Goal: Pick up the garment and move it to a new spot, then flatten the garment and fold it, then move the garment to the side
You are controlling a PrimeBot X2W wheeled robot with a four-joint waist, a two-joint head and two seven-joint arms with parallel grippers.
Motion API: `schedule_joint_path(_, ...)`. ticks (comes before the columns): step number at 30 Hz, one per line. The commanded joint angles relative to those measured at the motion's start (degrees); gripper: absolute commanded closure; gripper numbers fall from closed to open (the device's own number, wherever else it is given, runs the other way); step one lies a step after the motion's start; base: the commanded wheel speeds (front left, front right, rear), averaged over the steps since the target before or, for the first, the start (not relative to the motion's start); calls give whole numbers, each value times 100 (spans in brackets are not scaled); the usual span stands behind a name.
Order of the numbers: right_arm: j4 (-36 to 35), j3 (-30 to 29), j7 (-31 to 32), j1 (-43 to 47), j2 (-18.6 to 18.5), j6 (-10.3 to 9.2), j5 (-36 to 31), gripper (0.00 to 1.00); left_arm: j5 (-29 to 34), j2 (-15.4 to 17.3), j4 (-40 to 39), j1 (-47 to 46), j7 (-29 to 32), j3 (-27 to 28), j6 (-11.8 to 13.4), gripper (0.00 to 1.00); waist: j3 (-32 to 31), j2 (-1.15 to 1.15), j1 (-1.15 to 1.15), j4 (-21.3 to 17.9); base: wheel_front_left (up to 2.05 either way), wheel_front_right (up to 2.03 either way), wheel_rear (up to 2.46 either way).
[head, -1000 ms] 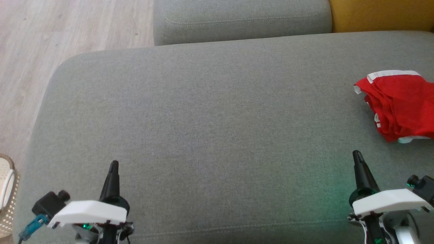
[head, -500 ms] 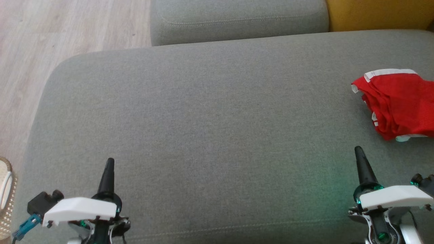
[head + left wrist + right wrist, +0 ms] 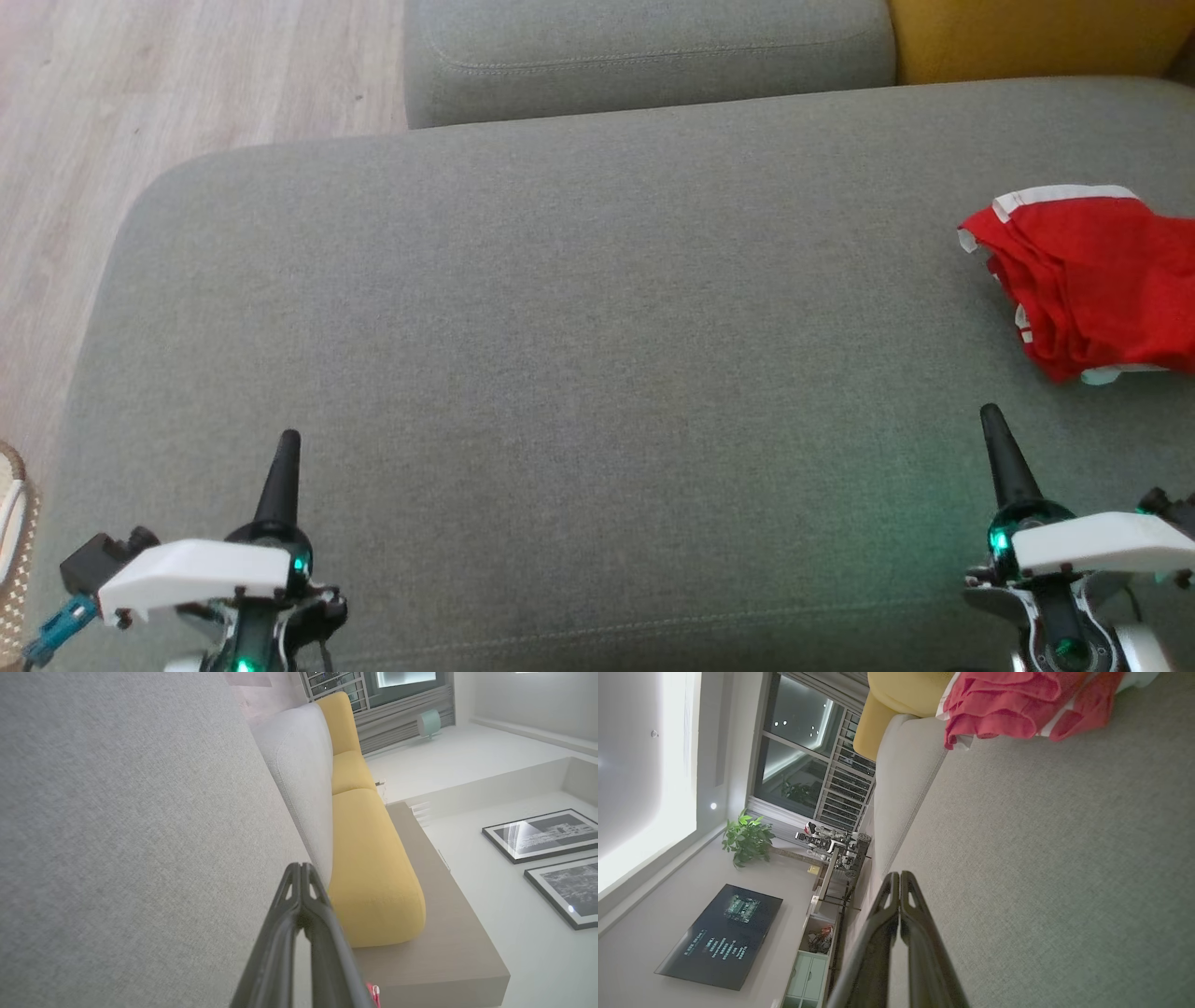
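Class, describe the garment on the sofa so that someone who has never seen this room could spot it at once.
Start at the grey sofa cushion before the robot and follow it to its right end. There, beyond the right gripper, lies the garment, a rumpled heap of cloth. Its bright red with white trim sets it apart from the grey fabric around it.

Soft even indoor light, sharp focus — wide-angle bending at wrist-view edges, ceiling light blown out.
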Motion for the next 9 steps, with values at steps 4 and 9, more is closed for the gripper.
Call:
schedule_joint_path(4, -156, 51, 105, -336, -21, 0, 360, 100, -308, 103, -138, -347, 111, 248, -106, 100, 0, 0, 0, -17, 0, 0, 0)
schedule_joint_path(9, -150, 37, 188, -353, -21, -1, 698, 100, -597, 103, -100, -388, 196, 326, -146, 100, 0, 0, 0, -39, 0, 0, 0)
